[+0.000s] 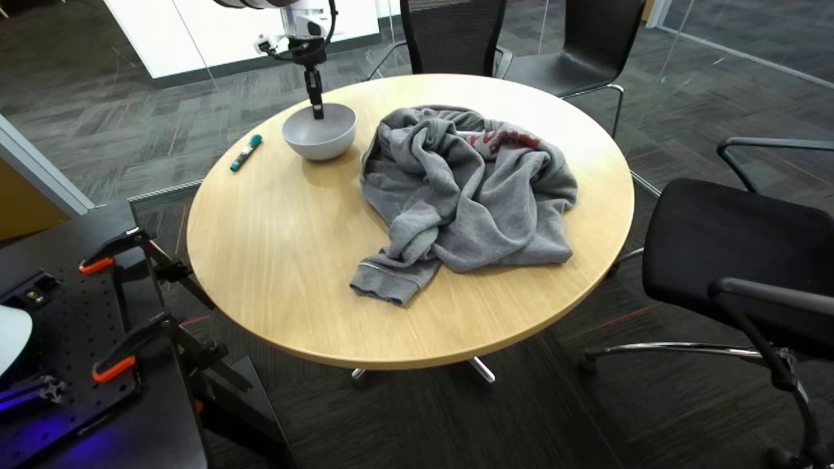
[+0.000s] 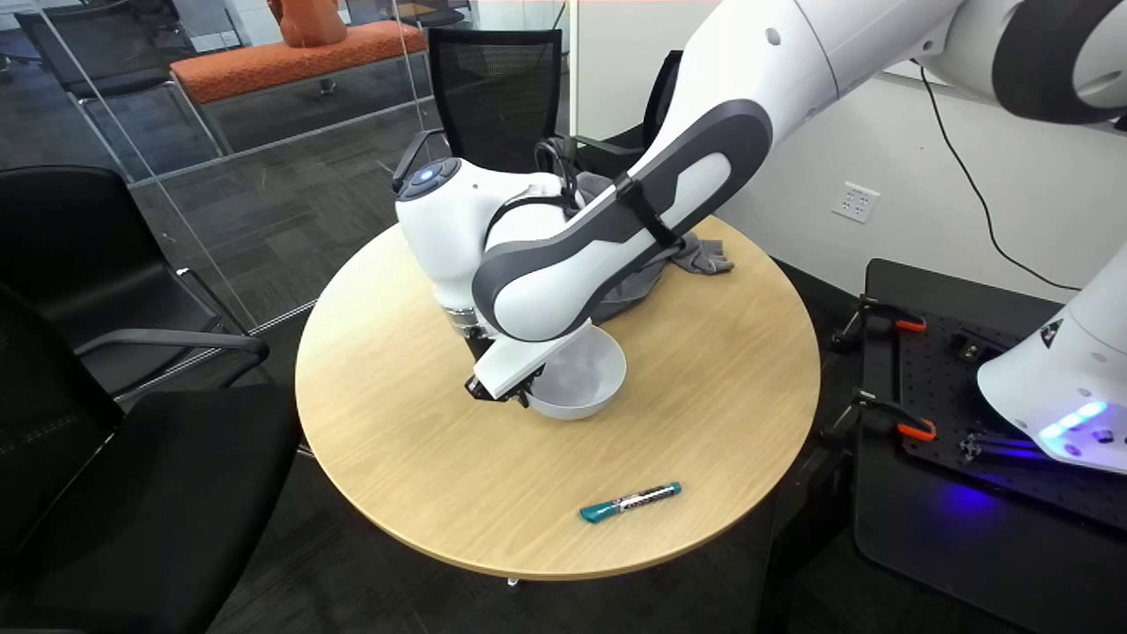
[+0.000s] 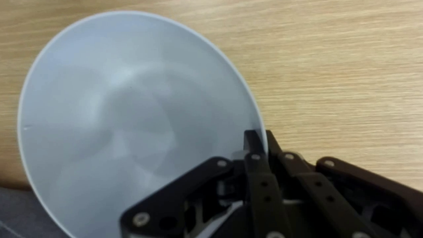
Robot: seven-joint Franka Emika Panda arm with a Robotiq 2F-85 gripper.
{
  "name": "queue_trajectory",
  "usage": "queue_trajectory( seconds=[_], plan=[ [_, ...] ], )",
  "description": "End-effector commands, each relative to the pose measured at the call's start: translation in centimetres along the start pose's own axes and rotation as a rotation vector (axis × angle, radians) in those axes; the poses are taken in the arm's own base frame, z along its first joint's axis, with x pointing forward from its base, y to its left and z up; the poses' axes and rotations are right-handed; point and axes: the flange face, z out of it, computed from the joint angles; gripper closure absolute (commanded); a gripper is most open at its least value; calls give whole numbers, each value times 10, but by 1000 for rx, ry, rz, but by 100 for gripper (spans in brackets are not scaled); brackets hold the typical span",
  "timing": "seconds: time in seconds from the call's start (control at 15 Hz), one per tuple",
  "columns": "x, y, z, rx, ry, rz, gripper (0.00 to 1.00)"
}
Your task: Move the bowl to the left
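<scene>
A light grey bowl [image 1: 318, 141] is at the table's far edge area in an exterior view, left of the crumpled grey sweatshirt. The bowl also shows in an exterior view [image 2: 583, 374], partly hidden behind the arm, and fills much of the wrist view [image 3: 132, 109]. My gripper [image 3: 261, 140] is shut on the bowl's rim, one finger inside the wall and one outside. In an exterior view the gripper [image 1: 317, 114] points down into the bowl. Whether the bowl's base touches the table is hard to tell.
The round wooden table [image 1: 280, 260] carries a crumpled grey sweatshirt [image 1: 469, 195] beside the bowl. A teal marker [image 1: 245, 153] lies near the table edge; it also shows in an exterior view [image 2: 631, 502]. Several black chairs [image 1: 730, 254] surround the table. The robot's black stand [image 2: 924, 546] is nearby.
</scene>
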Motion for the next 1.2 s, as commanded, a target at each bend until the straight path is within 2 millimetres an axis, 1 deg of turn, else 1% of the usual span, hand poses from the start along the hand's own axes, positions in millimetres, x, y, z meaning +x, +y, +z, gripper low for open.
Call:
queue_trajectory(
  seconds=[0.0,0.2,0.33,0.53,0.6,0.8,0.87,0.93,1.13],
  plan=[
    [8,-7,-4,-29,2,-23,64],
    [3,-10,-14,-30,19,-24,40],
    [-2,-10,-26,-24,41,-25,27],
    [-9,-2,-48,-21,50,-13,3],
    [-10,2,-55,-19,54,-8,0],
    [-15,20,-82,-17,57,9,0],
    [-19,29,-91,-25,56,10,0],
    [-23,36,-99,-31,56,7,0],
    [-46,61,-124,-33,74,6,0]
  ],
)
